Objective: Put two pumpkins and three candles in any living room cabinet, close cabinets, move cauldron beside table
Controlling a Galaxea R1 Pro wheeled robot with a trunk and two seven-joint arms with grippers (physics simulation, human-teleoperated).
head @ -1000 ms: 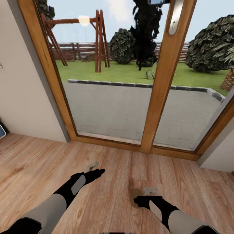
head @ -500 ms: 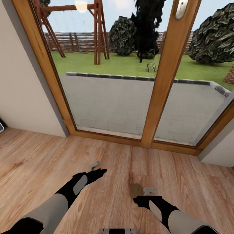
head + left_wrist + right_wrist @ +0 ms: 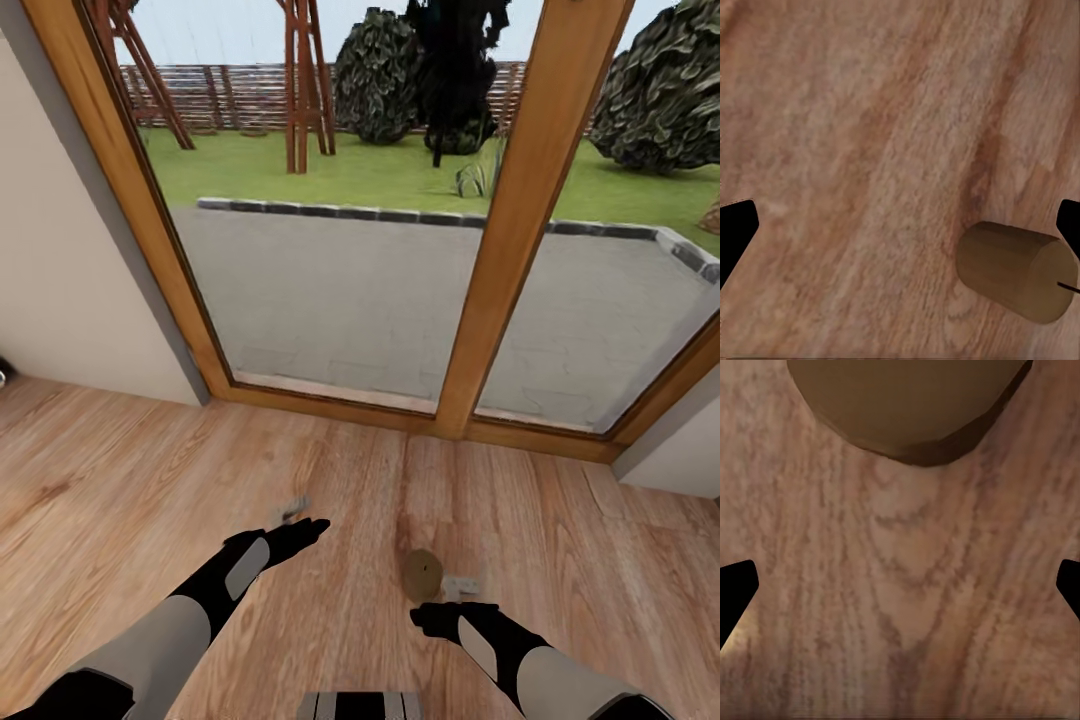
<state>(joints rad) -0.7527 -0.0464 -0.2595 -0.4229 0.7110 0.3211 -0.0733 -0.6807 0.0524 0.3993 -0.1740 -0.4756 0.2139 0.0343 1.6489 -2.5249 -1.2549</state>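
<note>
One candle (image 3: 423, 574), a short tan cylinder, stands upright on the light wood plank floor. My right gripper (image 3: 440, 612) hovers just short of it, open, with the candle (image 3: 907, 405) ahead of its spread fingertips (image 3: 735, 592). My left gripper (image 3: 303, 527) hangs over bare floor to the candle's left. It is open too, and the candle (image 3: 1016, 270) shows near one of its fingertips (image 3: 1071, 225), with a thin wick at its end. No pumpkin, cabinet, cauldron or table is in view.
A glass patio door with a wooden frame (image 3: 500, 250) stands close ahead, with a paved terrace and garden behind it. A pale wall (image 3: 60, 280) closes the left side and a wall corner (image 3: 670, 460) the right. Plank floor (image 3: 120, 520) spreads to both sides.
The whole picture has shifted, so the camera has moved. The candle now shows more fully ahead of the right gripper. Both arms hold about the same pose.
</note>
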